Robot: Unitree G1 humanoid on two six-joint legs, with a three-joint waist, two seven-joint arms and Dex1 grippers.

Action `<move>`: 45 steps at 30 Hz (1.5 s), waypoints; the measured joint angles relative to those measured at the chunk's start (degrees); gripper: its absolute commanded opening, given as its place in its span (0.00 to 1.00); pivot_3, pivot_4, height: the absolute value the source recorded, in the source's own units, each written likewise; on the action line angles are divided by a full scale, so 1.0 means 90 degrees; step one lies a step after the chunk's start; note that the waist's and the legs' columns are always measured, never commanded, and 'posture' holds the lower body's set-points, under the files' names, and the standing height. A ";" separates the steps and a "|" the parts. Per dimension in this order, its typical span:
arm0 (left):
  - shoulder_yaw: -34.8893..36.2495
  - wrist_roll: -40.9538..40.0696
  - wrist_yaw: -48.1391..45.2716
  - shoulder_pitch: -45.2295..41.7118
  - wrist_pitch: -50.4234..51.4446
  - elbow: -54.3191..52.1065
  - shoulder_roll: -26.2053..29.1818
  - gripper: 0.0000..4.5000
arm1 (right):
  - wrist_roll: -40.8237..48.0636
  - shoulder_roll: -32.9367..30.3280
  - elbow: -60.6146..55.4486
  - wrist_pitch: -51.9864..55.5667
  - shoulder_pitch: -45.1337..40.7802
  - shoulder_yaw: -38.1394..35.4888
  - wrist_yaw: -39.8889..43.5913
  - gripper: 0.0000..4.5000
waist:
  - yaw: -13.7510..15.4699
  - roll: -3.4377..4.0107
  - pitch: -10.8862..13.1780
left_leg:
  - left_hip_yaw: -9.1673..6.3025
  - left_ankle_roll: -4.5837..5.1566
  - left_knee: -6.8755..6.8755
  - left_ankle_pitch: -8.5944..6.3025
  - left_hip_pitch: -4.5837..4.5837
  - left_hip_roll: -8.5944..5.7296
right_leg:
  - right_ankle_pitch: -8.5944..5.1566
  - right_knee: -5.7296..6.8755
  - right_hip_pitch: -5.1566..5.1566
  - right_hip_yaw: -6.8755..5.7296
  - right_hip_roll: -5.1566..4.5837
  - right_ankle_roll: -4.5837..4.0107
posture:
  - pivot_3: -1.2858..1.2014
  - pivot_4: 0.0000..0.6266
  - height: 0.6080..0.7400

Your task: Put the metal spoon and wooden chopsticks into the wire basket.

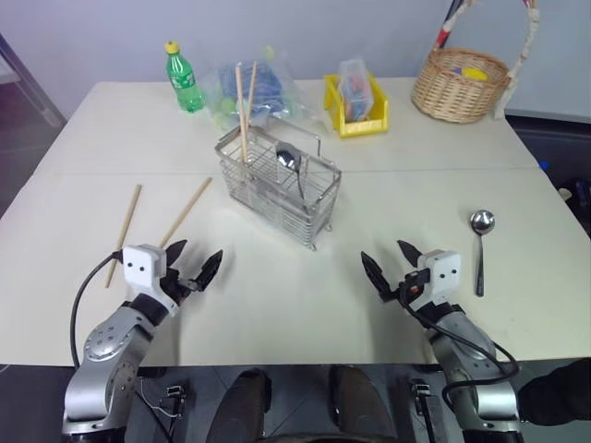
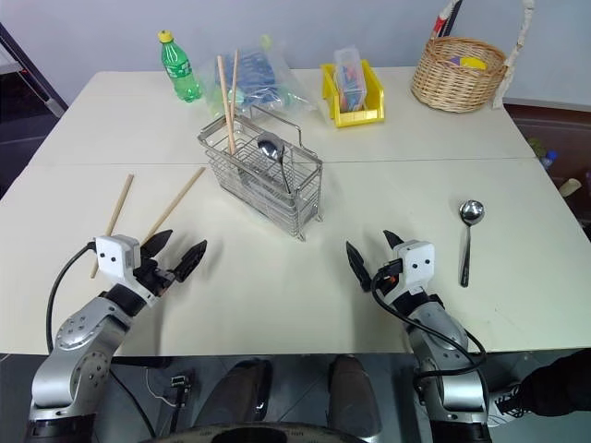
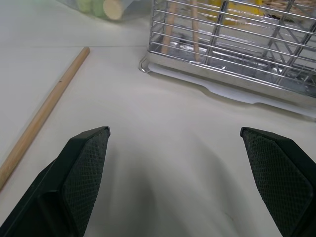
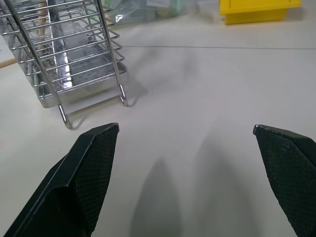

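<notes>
Chopsticks of light-tan wood (image 1: pixel 123 233) lie loose as a pair on the cream table (image 1: pixel 305 305) just ahead of our left gripper (image 1: pixel 191 268), two more stand upright in the silver wire-grid basket (image 1: pixel 277 189) beside a spoon, and a shiny steel spoon (image 1: pixel 480 247) rests just ahead and to the right of our right gripper (image 1: pixel 391 265). Both our grippers hover with black fingers spread wide, holding nothing. We judge it best to bring the left one down across the nearer stick's middle and close squarely, so it lifts level and drops cleanly into a compartment.
</notes>
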 measured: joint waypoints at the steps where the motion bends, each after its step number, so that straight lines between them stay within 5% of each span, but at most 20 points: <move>1: -0.0015 0.0013 0.0036 -0.0004 0.0031 -0.0043 0.0000 0.99 | 0.0000 0.0000 0.0000 0.0000 -0.0005 0.0000 -0.0005 1.00 | 0.0000 0.0000 0.0000 | 0.0000 0.0000 0.0000 0.0000 0.0000 0.0000 | 0.0000 0.0000 0.0000 0.0000 0.0000 0.0000 | 0.52 0.24 1.00; 37: -0.0036 -0.0234 0.0867 -0.0535 0.1611 -0.1405 0.0035 0.99 | -0.0008 -0.0001 0.0001 -0.0001 -0.0103 0.0000 -0.0047 1.00 | -0.0002 0.0000 0.0000 | 0.0000 0.0000 0.0000 0.0000 0.0000 0.0000 | 0.0001 0.0001 0.0000 0.0000 0.0000 0.0001 | 0.52 0.24 1.00; 45: 0.0066 -0.1160 0.0015 -0.0776 0.2152 -0.1735 0.0968 0.99 | -0.0005 -0.0101 0.0058 0.0000 -0.0243 -0.0043 0.0002 1.00 | -0.0012 0.0003 0.0001 | 0.0001 0.0000 0.0000 0.0000 0.0000 0.0000 | 0.0000 0.0002 0.0000 0.0000 0.0001 -0.0001 | 0.52 0.24 1.00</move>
